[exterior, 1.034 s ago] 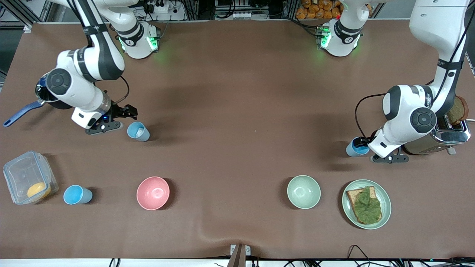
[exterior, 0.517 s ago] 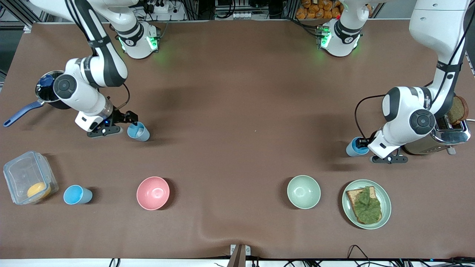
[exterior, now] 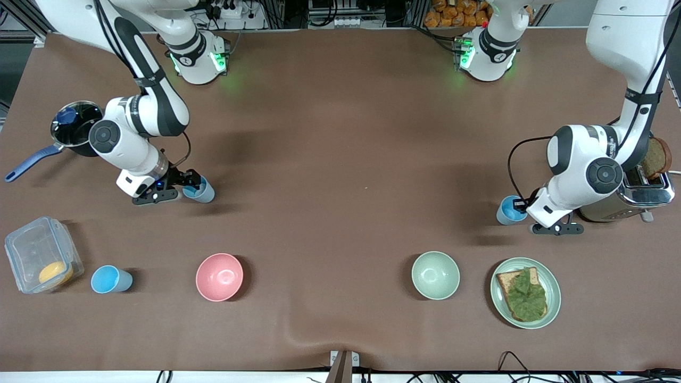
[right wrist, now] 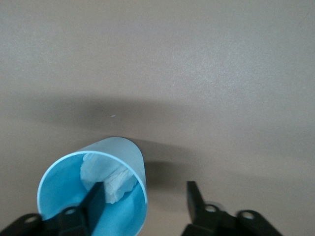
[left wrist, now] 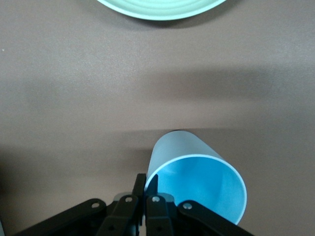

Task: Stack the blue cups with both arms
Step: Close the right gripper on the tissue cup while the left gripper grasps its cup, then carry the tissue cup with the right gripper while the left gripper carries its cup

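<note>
Since stacking needs a cup each, the left gripper (left wrist: 145,200) pinches its cup (left wrist: 197,184) by the rim, while the right gripper (right wrist: 145,199) straddles the paler cup's (right wrist: 93,196) wall, jaws apart

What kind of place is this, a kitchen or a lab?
Most likely a robotics lab staged as a kitchen: two robot arms bolted along a brown-covered table, cables and metal framing at its edge, and breakfast props such as a toaster, a plate of toast and a saucepan.

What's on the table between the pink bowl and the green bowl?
Nothing. The front view shows only bare brown table between the pink bowl and the green bowl.
</note>
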Robot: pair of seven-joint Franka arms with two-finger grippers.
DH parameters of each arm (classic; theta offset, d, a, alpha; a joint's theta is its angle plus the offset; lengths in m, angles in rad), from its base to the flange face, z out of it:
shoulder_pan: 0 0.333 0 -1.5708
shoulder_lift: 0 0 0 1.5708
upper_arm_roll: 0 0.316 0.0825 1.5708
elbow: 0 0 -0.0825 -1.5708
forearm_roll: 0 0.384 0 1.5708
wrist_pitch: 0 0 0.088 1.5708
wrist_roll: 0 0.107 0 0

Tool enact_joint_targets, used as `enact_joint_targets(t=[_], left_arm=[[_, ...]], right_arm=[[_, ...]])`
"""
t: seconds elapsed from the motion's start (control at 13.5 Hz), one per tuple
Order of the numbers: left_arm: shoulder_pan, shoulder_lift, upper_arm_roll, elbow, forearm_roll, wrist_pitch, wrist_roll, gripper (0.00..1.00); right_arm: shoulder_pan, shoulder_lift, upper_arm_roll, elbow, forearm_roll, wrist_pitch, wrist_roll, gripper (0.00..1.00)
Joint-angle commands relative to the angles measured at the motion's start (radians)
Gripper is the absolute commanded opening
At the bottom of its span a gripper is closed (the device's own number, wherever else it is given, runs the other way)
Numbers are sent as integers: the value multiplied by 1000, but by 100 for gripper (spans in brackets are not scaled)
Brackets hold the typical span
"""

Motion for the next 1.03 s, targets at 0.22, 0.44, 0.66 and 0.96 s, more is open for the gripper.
enact_joint_targets(t=[0.22,0.44,0.66,0.96], left_arm=[[5,-49,-30,28,9,-15,38,0],[22,-67,-42,117,8,-138,46,0],[17,-69,-68,189,-75,-262,37,0],[14,-78,-117,273,-99,-354,21,0]], right_arm=[[-3,21,9,41,12,-16,10,0],[15,18,14,136,14,-134,12,0],[55,13,14,267,17,-325,55,0],[198,1,15,298,69,-354,225,0]])
